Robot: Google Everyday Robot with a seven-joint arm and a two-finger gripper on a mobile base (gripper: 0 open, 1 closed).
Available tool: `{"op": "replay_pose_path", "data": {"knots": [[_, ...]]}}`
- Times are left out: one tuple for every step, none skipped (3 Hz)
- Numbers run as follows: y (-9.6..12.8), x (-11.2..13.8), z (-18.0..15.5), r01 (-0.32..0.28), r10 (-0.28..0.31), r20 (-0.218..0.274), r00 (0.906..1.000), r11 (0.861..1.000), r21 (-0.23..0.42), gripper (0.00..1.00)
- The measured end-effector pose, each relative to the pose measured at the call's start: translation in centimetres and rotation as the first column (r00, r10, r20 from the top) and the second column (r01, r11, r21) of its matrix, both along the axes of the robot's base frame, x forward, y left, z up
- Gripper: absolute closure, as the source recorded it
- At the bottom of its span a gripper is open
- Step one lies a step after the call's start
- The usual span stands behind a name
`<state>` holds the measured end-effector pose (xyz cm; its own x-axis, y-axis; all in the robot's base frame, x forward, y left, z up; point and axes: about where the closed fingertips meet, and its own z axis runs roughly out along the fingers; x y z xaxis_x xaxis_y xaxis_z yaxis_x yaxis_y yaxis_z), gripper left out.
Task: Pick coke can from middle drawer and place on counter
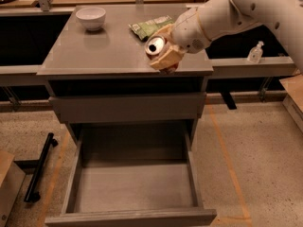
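Just right of upper centre, the tan two-finger gripper [163, 56] is clasping the small red silver-topped coke can [155, 45], tilted, at the front edge of the flat matte grey counter [104, 51], above the open grey middle drawer [135, 193].

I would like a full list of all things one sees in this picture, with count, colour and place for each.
coke can: one, red with silver top, tilted, over the counter's front right
counter: one, grey, cabinet top
bowl: one, white, counter's back left
snack bag: one, green, counter's back, behind the can
middle drawer: one, grey, pulled open, nothing inside
upper drawer front: one, grey, shut
small bottle: one, clear, ledge at right
black bar: one, floor at left
arm: one, white, from upper right
gripper: one, tan, shut on the coke can
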<state>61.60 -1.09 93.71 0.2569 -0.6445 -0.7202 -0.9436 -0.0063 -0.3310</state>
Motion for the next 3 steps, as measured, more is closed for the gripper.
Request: {"op": "replay_pose_path", "data": {"knots": [[-1.5, 3.1, 1.3, 0.069, -0.072, 0.022, 0.9972, 0.991, 0.111, 1.0], [-3.0, 6.6, 1.0, 0.132, -0.131, -0.016, 0.9912, 0.971, 0.198, 1.0], [-4.1, 9.9, 0.3, 0.179, -0.168, -0.063, 0.9837, 0.951, 0.253, 1.0]]}}
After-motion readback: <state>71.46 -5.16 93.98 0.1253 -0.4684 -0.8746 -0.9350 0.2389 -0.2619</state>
